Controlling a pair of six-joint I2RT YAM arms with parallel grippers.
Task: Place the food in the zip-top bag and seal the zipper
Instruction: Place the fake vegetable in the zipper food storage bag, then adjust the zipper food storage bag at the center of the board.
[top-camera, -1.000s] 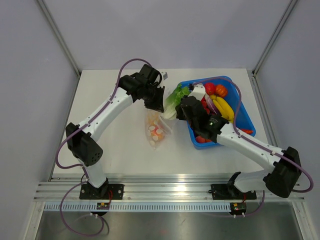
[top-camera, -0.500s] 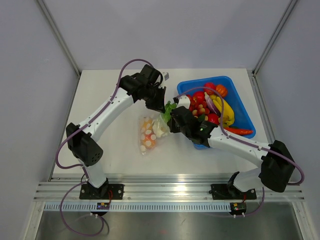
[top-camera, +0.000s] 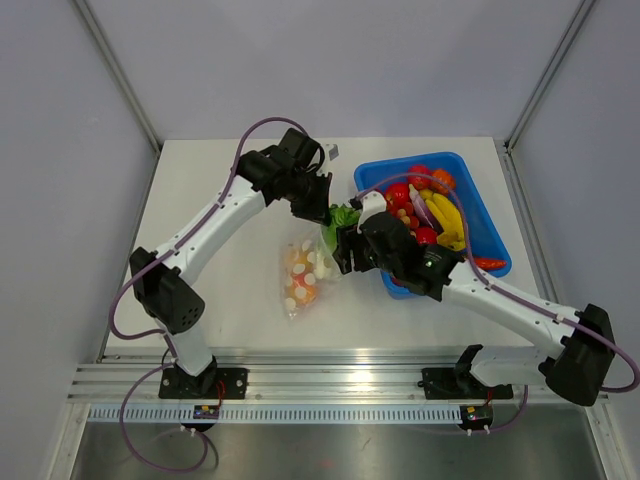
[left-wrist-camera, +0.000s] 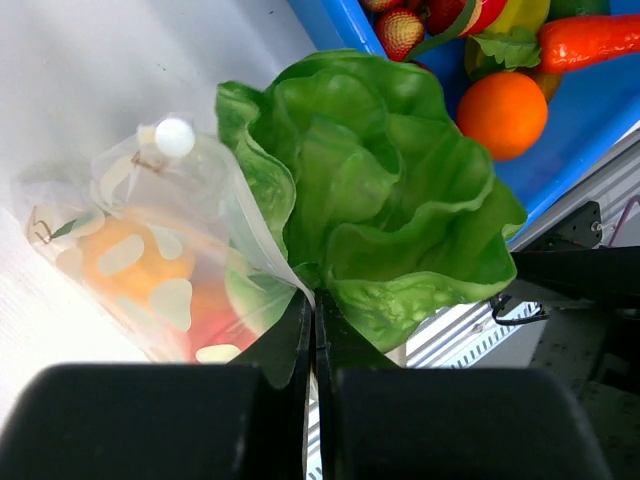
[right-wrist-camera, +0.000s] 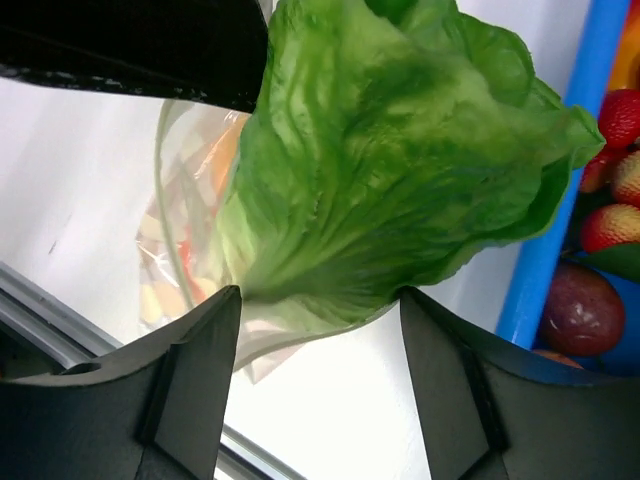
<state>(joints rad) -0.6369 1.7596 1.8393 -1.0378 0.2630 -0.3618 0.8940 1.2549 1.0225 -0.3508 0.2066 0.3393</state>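
Observation:
The clear dotted zip-top bag (top-camera: 300, 278) hangs from my left gripper above the white table with orange and red food inside it. My left gripper (top-camera: 318, 208) is shut on the bag's mouth edge (left-wrist-camera: 290, 272) and holds it up. The green lettuce (top-camera: 341, 216) sits at that mouth, its lower end showing through the plastic (left-wrist-camera: 250, 300). My right gripper (right-wrist-camera: 318, 335) stands open just below the lettuce (right-wrist-camera: 390, 170), a finger at each side of its base. I cannot make out the zipper. More food (top-camera: 425, 205) fills the blue tray.
The blue tray (top-camera: 493, 238) stands at the right, close beside the right arm, with an orange (left-wrist-camera: 503, 110), strawberries (right-wrist-camera: 620, 215) and a red pepper (top-camera: 488, 263) in it. Grey walls enclose the table, and an aluminium rail (top-camera: 340, 385) runs along the near edge.
The right gripper carried the lettuce from over the tray leftwards to the bag's mouth, then opened its jaws. The bag shifted a little. The left gripper kept its hold.

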